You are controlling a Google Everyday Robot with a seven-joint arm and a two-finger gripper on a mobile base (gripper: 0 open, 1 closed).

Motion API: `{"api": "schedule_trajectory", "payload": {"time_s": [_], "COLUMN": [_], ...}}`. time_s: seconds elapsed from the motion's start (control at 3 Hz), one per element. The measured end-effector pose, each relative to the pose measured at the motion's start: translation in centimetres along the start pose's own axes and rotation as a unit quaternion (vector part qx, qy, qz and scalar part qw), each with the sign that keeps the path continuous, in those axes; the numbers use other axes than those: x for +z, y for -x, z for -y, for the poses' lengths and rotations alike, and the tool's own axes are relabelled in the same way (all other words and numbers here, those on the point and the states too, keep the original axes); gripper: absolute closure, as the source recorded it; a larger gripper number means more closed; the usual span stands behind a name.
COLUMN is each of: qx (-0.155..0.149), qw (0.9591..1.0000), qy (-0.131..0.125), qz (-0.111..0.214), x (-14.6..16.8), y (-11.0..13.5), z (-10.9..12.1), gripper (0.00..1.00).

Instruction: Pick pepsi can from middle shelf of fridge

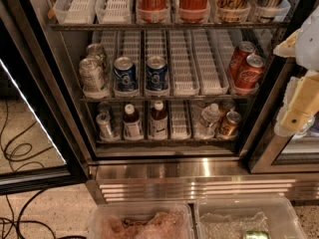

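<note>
**Operator:** Where is the can?

**Spotter:** Your pepsi can (124, 73) stands upright at the front of a white lane tray on the middle shelf (184, 97) of the fridge (199, 171), second lane from the left. A second blue can (157, 72) stands just beside it, one lane to the right.

**Operator:** What crowds it?

**Spotter:** On its left you have silver-grey cans (93, 72), the front one close against its tray. Past the blue pair come bare white trays, then two red Coca-Cola cans (245, 67) tilted at the far right. Both blue cans sit right at the shelf's front edge. The glass door (30, 108) is swung open to the left.

**Operator:** And the gripper?

**Spotter:** Your gripper (298, 108) is at the right edge of view, outside the fridge, about level with the middle shelf and well apart from the pepsi can. It is fully open and holds nothing.

**Operator:** What else is there?

**Spotter:** The bottom shelf carries two dark bottles (132, 122) with white caps, with small cans either side. Below the fridge are two clear bins. The left bin (99, 218) holds crumpled brownish material. The right bin (289, 218) holds crumpled clear plastic and a green-topped can (255, 234).
</note>
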State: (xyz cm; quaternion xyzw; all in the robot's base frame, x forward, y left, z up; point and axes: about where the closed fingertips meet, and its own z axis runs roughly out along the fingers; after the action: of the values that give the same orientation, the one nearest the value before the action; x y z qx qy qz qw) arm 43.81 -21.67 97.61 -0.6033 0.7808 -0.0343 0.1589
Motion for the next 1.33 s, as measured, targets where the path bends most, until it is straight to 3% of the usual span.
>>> {"api": "schedule_trajectory", "payload": {"time_s": [0.67,1.0,1.33], "qx": [0.001,-0.005,-0.042], "qw": [0.9999,0.9977,0.9905], "qy": [-0.01,-0.034,-0.055], "qz": [0.012,0.059,0.119], "x": [-0.2,-0.3,0.4], "y": [0.4,2.2,5.6], "z": [0.2,0.0,0.5], "gripper": [0.0,0.0,0.0]}}
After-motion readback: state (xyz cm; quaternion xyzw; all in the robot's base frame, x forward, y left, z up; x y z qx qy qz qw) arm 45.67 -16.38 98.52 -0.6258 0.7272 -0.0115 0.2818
